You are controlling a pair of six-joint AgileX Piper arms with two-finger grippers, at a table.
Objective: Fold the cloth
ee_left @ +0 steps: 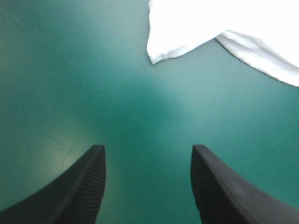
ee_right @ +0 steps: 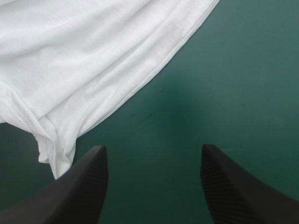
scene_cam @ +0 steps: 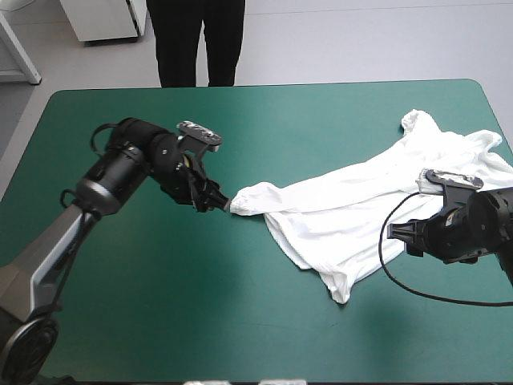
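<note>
While the T-shirt (scene_cam: 353, 200) lies rumpled and loosely spread on the right half of the table (scene_cam: 160, 321), both grippers stand open with nothing in their grasp. The cloth stretches across the teal-green cover from one bunched sleeve end near the table's middle to a wider mass of folds by the right edge. There a second sleeve reaches toward the far right corner. A narrow tongue of fabric points toward the near edge. The shirt is not flat: long creases run along it and its layers overlap.

The left gripper (scene_cam: 223, 202) is raised well above the table at the bunched sleeve end. In the high view its tip looks right beside the fabric, though it is too high to touch it. In the left wrist view its two black fingers (ee_left: 84, 186) stand wide apart with only bare cover between them. The white cloth lies ahead of them, clear of both tips: a rounded corner of fabric and, beside it, a hemmed edge.

The right gripper (scene_cam: 394, 234) is near the table's right edge, at the near side of the shirt, pointing toward the table's middle. In the right wrist view its fingers (ee_right: 79, 191) are likewise parted, with bare cover in the gap. The shirt lies ahead and to one side of it. A stitched hem and a folded corner end just ahead of one finger, not between the two.
</note>
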